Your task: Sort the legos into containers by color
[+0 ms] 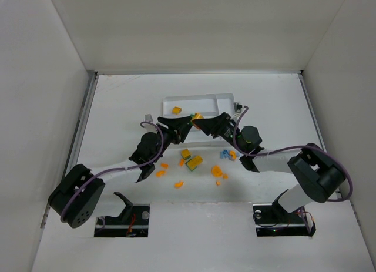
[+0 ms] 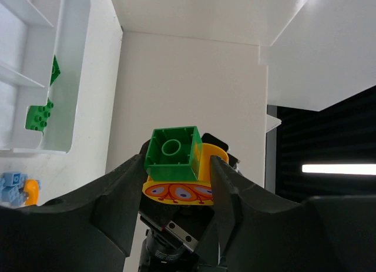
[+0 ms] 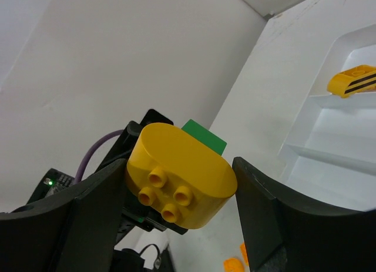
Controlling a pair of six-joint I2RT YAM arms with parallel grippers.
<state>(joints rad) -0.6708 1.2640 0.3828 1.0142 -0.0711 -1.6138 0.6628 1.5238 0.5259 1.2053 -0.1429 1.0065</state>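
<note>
A green brick (image 2: pixel 172 153) is stuck to a yellow oval studded piece (image 3: pixel 179 175) with an orange pattern on its face (image 2: pixel 179 191). My left gripper (image 2: pixel 179 155) is closing on the green brick. My right gripper (image 3: pixel 179 166) is shut on the yellow piece from the other side. Both grippers meet in the air just in front of the white tray (image 1: pixel 194 97), left gripper (image 1: pixel 188 121), right gripper (image 1: pixel 201 119). The tray holds green bricks (image 2: pixel 38 116) in one section and a yellow striped piece (image 3: pixel 352 81) in another.
Loose pieces lie on the table nearer the arms: yellow-green bricks (image 1: pixel 194 161), several orange bits (image 1: pixel 216 171), light-blue pieces (image 1: pixel 224 154). White walls enclose the table on three sides. The small grey object (image 1: pixel 147 117) left of the tray is the camera on my left arm.
</note>
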